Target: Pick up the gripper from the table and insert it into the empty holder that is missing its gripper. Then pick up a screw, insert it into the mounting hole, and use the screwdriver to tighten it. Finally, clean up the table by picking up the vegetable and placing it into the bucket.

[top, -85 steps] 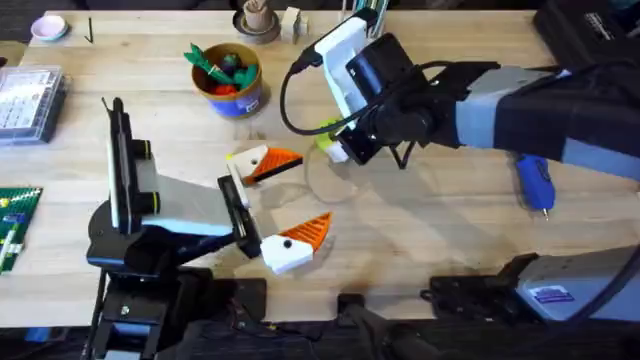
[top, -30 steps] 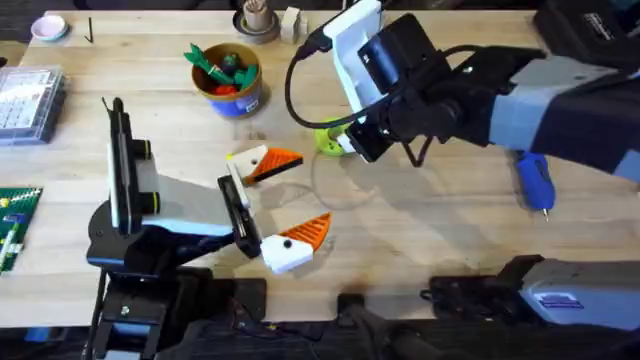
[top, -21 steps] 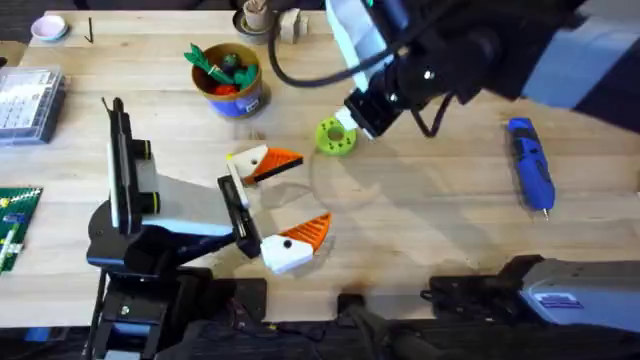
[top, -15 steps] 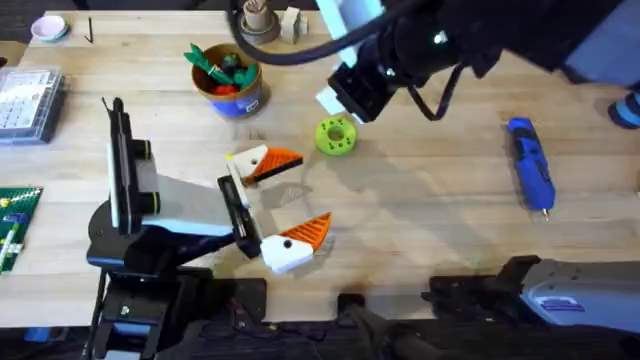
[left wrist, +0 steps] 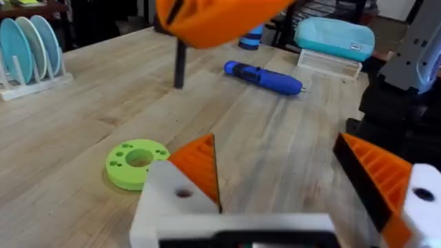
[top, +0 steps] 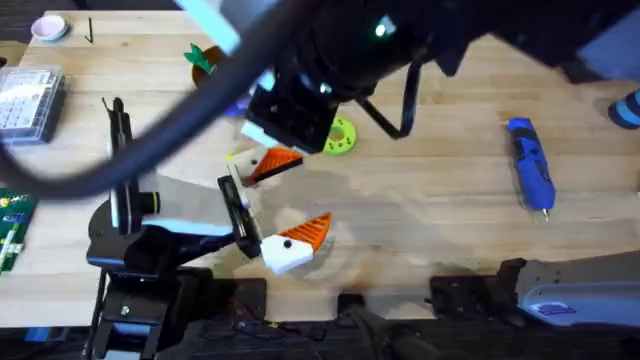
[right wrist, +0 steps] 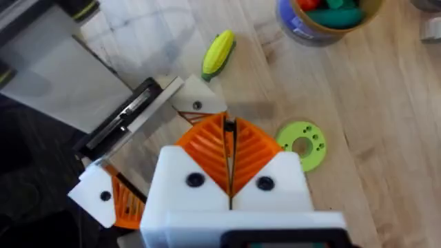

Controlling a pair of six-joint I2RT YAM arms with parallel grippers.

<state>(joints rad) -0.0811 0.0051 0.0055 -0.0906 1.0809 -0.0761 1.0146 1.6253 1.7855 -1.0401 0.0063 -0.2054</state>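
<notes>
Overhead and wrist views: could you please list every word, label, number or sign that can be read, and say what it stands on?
No text here is legible.
Blue sticker at the overhead view's lower right: print too blurred to read.
Bucket, white marks on its blue band: too blurred to read.
Teal case, small white label: too small to read.

Right arm rises close under the overhead camera, large and blurred, reaching across the middle toward the far left. Right gripper [right wrist: 229, 162]: orange pads pressed together, nothing between them. Left arm low at the near left; left gripper [top: 275, 205] with fingers spread apart.
</notes>
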